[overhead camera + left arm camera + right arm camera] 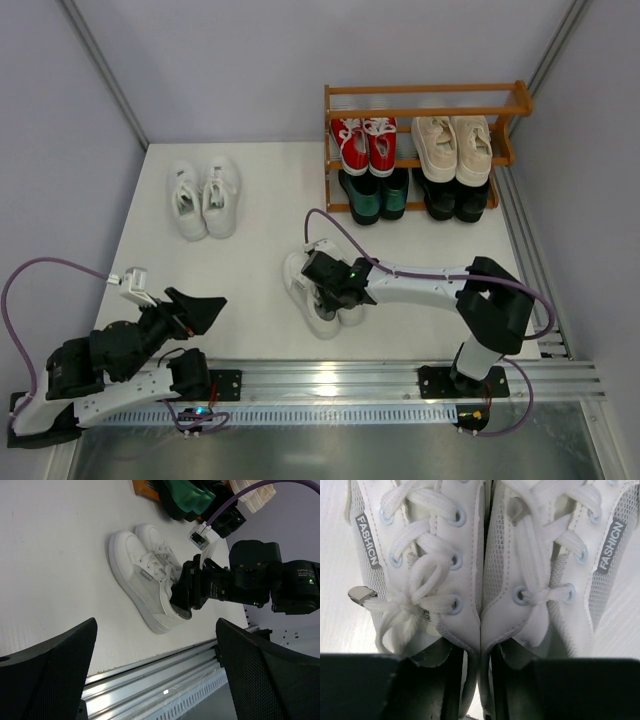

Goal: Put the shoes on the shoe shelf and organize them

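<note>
This is a robotics lab cell: a white tabletop point(250, 240) boxed in by plain grey wall panels point(230, 60) on metal struts point(104, 70). My arms point(420, 280) are bolted to an aluminium rail point(330, 372), purple cables point(45, 262) loop loose, and a shoe shelf point(425, 112) stands on the tabletop.

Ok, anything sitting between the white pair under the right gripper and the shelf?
Nothing visible. The table between the white sneakers and the shoe shelf is bare. On the shelf, red sneakers, cream shoes, green loafers and black loafers fill the two lower tiers; only the top bars are free.
</note>
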Motion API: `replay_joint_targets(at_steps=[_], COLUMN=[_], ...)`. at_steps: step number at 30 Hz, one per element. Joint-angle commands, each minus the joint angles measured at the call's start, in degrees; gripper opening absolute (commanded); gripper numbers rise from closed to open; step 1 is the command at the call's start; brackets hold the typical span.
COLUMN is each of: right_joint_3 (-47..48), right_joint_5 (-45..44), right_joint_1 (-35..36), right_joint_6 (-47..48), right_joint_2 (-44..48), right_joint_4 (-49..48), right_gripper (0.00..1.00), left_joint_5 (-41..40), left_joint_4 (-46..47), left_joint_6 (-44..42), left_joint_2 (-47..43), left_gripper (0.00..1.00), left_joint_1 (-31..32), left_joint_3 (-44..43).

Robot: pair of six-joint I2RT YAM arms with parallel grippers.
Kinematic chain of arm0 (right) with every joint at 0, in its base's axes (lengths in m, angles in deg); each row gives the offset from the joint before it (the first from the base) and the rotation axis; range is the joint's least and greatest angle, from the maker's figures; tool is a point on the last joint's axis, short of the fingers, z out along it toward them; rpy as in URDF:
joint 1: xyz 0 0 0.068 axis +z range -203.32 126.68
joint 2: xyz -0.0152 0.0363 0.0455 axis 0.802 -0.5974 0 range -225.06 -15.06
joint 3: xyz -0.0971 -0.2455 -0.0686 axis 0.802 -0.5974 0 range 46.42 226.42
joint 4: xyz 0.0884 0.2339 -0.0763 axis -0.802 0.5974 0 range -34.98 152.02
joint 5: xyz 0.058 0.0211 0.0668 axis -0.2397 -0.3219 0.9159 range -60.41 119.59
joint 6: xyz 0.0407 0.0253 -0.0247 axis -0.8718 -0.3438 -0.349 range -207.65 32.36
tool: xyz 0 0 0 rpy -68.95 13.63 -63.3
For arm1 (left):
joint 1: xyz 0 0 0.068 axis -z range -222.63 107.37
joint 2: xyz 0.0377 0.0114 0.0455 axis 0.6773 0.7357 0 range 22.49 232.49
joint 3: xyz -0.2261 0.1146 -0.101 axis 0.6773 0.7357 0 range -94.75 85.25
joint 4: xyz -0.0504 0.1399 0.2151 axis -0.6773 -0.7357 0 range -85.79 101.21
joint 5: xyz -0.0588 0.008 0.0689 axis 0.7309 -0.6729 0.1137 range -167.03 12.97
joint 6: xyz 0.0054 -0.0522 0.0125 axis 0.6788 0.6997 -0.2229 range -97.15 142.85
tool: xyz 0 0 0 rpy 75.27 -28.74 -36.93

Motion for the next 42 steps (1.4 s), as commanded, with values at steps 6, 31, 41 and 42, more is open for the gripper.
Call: replay_joint_targets(at_steps=[6, 31, 41, 42], right_joint_3=[0.2, 30.8, 57.5, 61.8], right_joint_5=[-4.1, -13.5, -0.7, 0.2], right_joint_1=[-0.2, -30.1, -51.6, -52.9], right_joint_6=[-0.2, 23.8, 28.1, 28.6], right_joint_2=[1.5, 26.0, 5.0, 1.5], right_joint_4=[-2.2, 8.9, 9.2, 9.7], right_gripper=[0.04, 0.04, 0.04, 0.04], left_joint_5=[-0.7, -2.6, -1.7, -1.7], left_joint_4=[0.5, 0.0, -0.7, -0.9], left_joint_6=[0.9, 0.7, 0.1, 0.3], left_joint_2=[-2.8, 4.3, 4.2, 3.9], left_gripper=[0.98, 1.0, 1.0, 1.0], left_joint_1=[-0.1, -0.1, -0.1, -0.1], left_joint_3=[0.2, -2.4, -4.3, -4.3])
